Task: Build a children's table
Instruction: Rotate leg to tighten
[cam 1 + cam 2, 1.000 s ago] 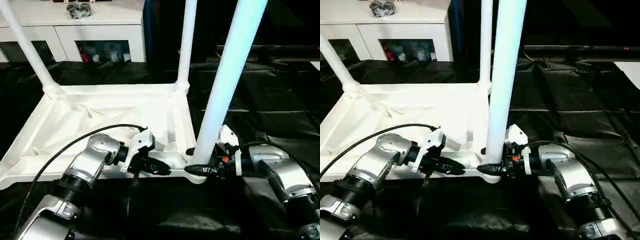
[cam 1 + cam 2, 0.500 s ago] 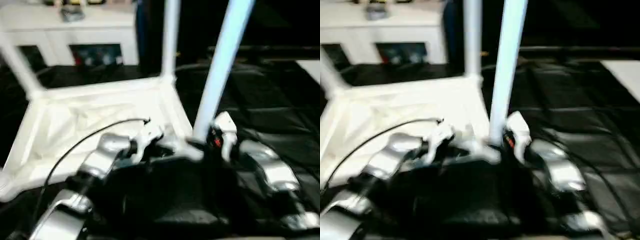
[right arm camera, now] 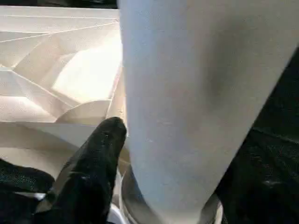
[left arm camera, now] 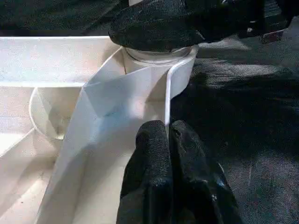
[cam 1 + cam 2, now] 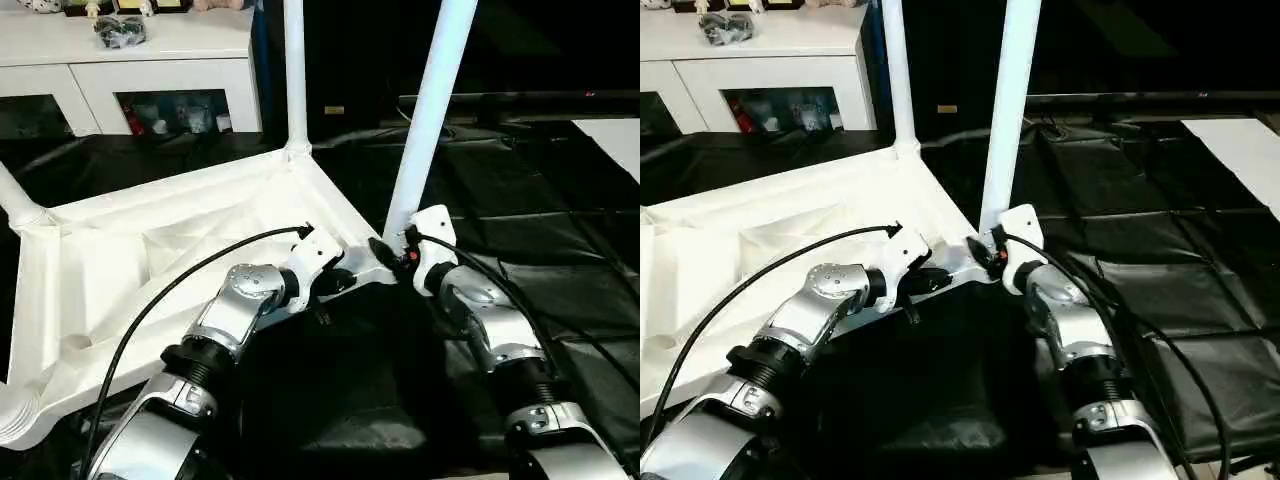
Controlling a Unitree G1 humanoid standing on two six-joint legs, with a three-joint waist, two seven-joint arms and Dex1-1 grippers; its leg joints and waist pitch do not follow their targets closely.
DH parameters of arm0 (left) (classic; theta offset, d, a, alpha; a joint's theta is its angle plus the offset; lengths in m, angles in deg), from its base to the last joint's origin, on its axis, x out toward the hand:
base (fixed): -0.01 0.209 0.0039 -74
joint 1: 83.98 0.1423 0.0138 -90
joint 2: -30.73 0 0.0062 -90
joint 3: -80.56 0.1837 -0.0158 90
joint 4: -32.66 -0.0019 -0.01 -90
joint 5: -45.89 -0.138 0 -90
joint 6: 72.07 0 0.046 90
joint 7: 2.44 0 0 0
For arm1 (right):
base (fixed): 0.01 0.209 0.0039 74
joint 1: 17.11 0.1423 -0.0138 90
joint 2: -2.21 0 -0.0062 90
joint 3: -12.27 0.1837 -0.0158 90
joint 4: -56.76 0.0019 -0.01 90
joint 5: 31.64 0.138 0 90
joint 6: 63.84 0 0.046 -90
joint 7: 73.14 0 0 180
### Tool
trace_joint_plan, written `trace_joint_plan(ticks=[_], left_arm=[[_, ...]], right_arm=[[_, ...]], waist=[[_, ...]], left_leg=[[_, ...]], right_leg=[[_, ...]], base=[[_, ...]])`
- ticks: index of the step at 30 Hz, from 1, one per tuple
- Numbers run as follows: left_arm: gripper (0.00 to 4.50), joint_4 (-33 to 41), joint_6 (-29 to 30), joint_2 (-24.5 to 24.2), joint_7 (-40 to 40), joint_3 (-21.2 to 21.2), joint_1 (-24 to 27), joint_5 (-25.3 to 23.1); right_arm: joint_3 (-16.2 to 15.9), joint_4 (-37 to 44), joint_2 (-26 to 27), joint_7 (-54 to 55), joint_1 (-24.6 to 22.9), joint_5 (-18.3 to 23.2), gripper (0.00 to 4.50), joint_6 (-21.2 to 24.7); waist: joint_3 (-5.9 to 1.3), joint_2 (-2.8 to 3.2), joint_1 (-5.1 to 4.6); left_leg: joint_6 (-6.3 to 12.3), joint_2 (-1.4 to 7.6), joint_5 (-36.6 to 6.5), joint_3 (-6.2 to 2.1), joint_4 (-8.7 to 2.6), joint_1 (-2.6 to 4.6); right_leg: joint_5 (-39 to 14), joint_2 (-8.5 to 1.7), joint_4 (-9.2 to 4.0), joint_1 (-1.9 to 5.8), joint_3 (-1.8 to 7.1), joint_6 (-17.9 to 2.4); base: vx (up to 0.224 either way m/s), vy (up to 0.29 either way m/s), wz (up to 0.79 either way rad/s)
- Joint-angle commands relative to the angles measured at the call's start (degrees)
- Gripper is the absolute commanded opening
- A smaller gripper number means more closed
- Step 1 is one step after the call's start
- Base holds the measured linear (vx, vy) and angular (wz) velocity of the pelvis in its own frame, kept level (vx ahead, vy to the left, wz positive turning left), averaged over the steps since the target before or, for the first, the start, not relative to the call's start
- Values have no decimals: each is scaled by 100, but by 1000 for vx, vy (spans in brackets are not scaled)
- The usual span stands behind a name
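Note:
The white tabletop (image 5: 150, 260) lies upside down on black sheeting, ribbed underside up. Three white legs stand in its corner sockets: one at the left edge (image 5: 15, 205), one at the far corner (image 5: 294, 70), and one at the corner nearest my grippers (image 5: 425, 140). My right gripper (image 5: 387, 250) is shut on the base of this nearest leg (image 3: 187, 93), with one black finger (image 3: 100, 149) pressed beside it. My left gripper (image 5: 335, 283) is shut on the tabletop's thin rim (image 4: 166, 107), right beside that socket (image 4: 159, 53).
A white cabinet (image 5: 150, 60) with glass doors stands at the back left, a dark bundle (image 5: 120, 30) on top. Wrinkled black sheeting (image 5: 540, 200) covers the surface all around. A white surface (image 5: 1240, 150) shows at the right edge. A black cable (image 5: 190, 275) arcs over my left forearm.
The camera has shifted. The tabletop now lies turned, its gripped corner farther from me and the legs leaning differently. Both grippers have kept their holds.

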Motion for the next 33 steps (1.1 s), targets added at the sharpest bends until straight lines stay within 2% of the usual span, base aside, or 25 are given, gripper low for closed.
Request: trace_joint_plan(ticks=[1,3,4,6,7,8,9,10,11,12,13,14,16,18,20,22,23,27,28,30,33], left_arm=[[0,48,-202,122,25,76,-180,21],[0,71,-273,28,-169,103,-140,20],[0,71,-273,28,-169,103,-140,20],[0,123,-341,-61,-369,117,-88,49],[0,123,-341,-61,-369,117,-88,49],[0,186,-427,-142,-603,148,-25,101],[0,190,-431,-147,-616,150,-21,104],[0,251,-497,-203,-810,172,32,162],[0,319,-501,-263,-989,192,82,216],[0,358,-498,-298,-1097,203,110,248],[0,358,-498,-298,-1097,203,110,248],[0,447,-531,-390,-1358,234,173,322],[0,481,-551,-441,-1468,254,194,345],[0,524,-580,-508,-1621,273,221,378],[0,571,-581,-582,-1805,293,249,416],[0,591,-577,-614,-1887,303,260,432],[0,657,-547,-664,-2027,324,288,467],[0,731,-533,-738,-2154,327,314,499],[0,752,-530,-763,-2188,323,321,509],[0,778,-529,-788,-2238,328,336,514],[0,881,-502,-860,-2397,400,395,515]], right_arm=[[-425,-135,156,-509,-180,41,317,171],[-453,282,-278,-1043,-383,85,324,138],[-453,282,-278,-1043,-383,85,324,138],[-478,801,-815,-1680,-691,212,324,150],[-478,801,-815,-1680,-691,212,324,150],[-465,1128,-1219,-2143,-921,330,324,138],[-463,1147,-1243,-2172,-935,338,324,138],[-430,1324,-1495,-2454,-1071,403,324,85],[-385,1472,-1724,-2733,-1183,490,324,83],[-348,1554,-1854,-2908,-1246,537,324,87],[-348,1554,-1854,-2908,-1246,537,324,87],[-270,1682,-2121,-3201,-1350,586,324,19],[-218,1746,-2239,-3331,-1384,632,324,33],[-151,1818,-2354,-3439,-1401,703,324,55],[-116,1874,-2414,-3484,-1394,758,324,67],[-112,1890,-2428,-3490,-1387,770,324,64],[-99,1873,-2419,-3511,-1343,827,342,171],[-64,1924,-2378,-3595,-1258,1025,362,442],[-84,1993,-2380,-3669,-1255,1091,362,520],[-128,2052,-2363,-3709,-1255,1076,395,519],[-252,2007,-2279,-3604,-1197,894,395,312]], waist=[[-279,-21,14],[-287,-34,32],[-281,-37,53],[-298,-47,89],[-309,-55,113],[-303,-26,110],[-315,-41,132],[-319,-49,131],[-322,-26,140],[-323,-33,139],[-324,-20,139],[-320,-8,122],[-310,-27,129],[-290,1,143],[-285,3,144],[-291,9,157],[-299,1,164],[-305,15,189],[-305,-19,202],[-305,6,220],[-307,7,217]], left_leg=[[101,175,-1677,-118,-453,50],[124,179,-1669,-109,-442,60],[159,182,-1609,-108,-444,45],[243,182,-1489,-93,-419,51],[316,182,-1308,-87,-404,41],[363,175,-1220,-94,-408,2],[380,179,-1197,-93,-395,18],[413,183,-1176,-92,-390,22],[473,185,-1134,-94,-380,10],[505,194,-1117,-96,-382,8],[557,191,-1077,-94,-373,-2],[567,187,-1106,-90,-375,-5],[593,192,-1110,-88,-373,-4],[588,199,-1135,-83,-369,8],[570,202,-1152,-82,-376,9],[541,201,-1096,-84,-376,15],[535,208,-1068,-85,-375,18],[564,204,-987,-79,-367,17],[576,208,-982,-74,-365,12],[557,216,-968,-78,-366,17],[507,215,-961,-82,-368,19]], right_leg=[[-1720,-321,-540,208,196,-1093],[-1653,-316,-545,209,205,-1091],[-1539,-306,-540,237,205,-1081],[-1306,-311,-525,243,216,-1112],[-1041,-310,-495,259,220,-1178],[-931,-313,-490,283,207,-1218],[-898,-313,-490,289,205,-1212],[-837,-314,-472,285,208,-1248],[-738,-314,-465,309,199,-1308],[-685,-318,-459,313,201,-1347],[-641,-318,-453,303,191,-1408],[-687,-310,-471,300,180,-1426],[-795,-313,-466,298,178,-1456],[-1078,-321,-487,281,186,-1413],[-1196,-321,-499,276,185,-1377],[-1191,-316,-494,265,184,-1354],[-1113,-316,-481,266,185,-1372],[-895,-301,-450,274,181,-1436],[-893,-306,-451,277,179,-1440],[-923,-319,-442,269,180,-1422],[-951,-327,-445,263,184,-1402]], base=[[0,0,0],[0,0,0],[0,0,0],[0,0,0],[0,0,0],[0,0,0],[0,0,0],[0,0,0],[0,0,0],[0,0,0],[0,0,0],[0,0,0],[0,0,0],[0,0,0],[0,0,0],[0,0,0],[0,0,0],[0,0,0],[0,0,0],[0,0,0],[0,0,0]])
